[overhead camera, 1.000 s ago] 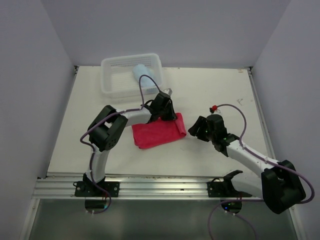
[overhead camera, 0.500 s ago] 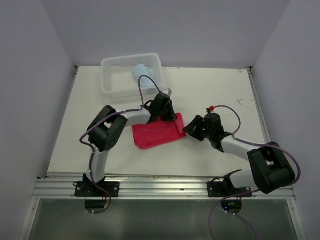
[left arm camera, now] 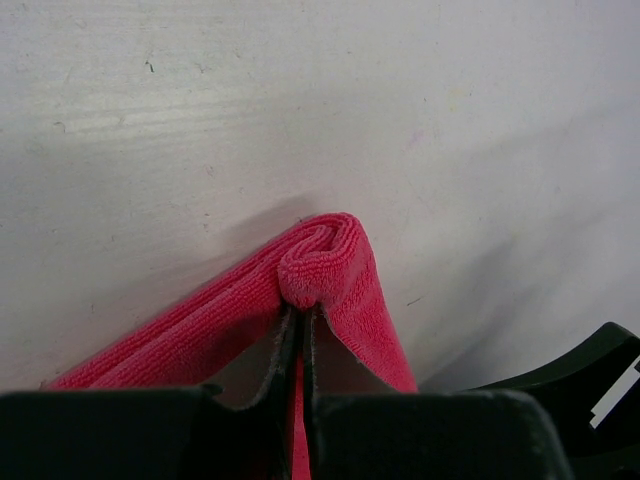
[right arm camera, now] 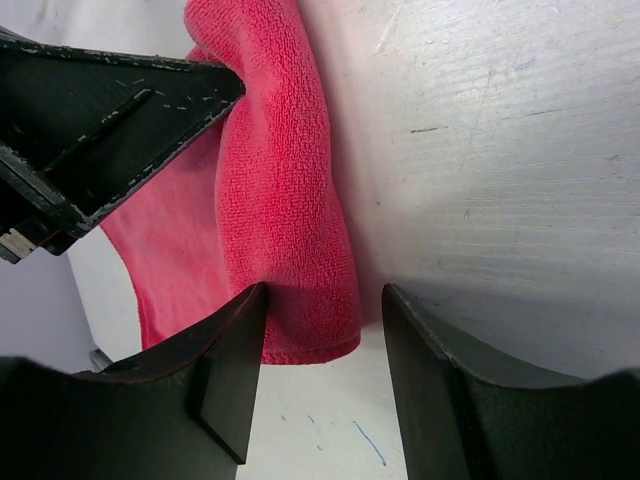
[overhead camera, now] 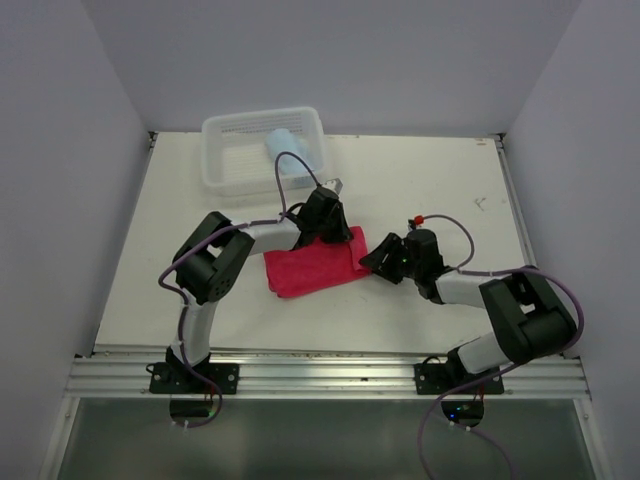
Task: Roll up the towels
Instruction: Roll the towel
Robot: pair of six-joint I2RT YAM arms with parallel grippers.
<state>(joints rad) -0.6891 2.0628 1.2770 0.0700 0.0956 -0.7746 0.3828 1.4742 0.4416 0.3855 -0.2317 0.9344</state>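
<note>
The pinkish-red towel lies at mid-table, its right edge curled into a roll. My left gripper is at the far end of that roll, shut on the rolled fold; its fingertips are pinched together on the cloth. My right gripper is low at the roll's near end and open. The end of the roll lies between its fingers, the right finger clear of the cloth. The light blue towel lies rolled in the basket.
The clear plastic basket stands at the back left of the table. The left gripper's black body fills the upper left of the right wrist view. The right arm's elbow is folded low at the table's right front.
My right gripper has slid left across the table to the near end of the red roll, its arm folding in. The left gripper and towel have stayed put.
</note>
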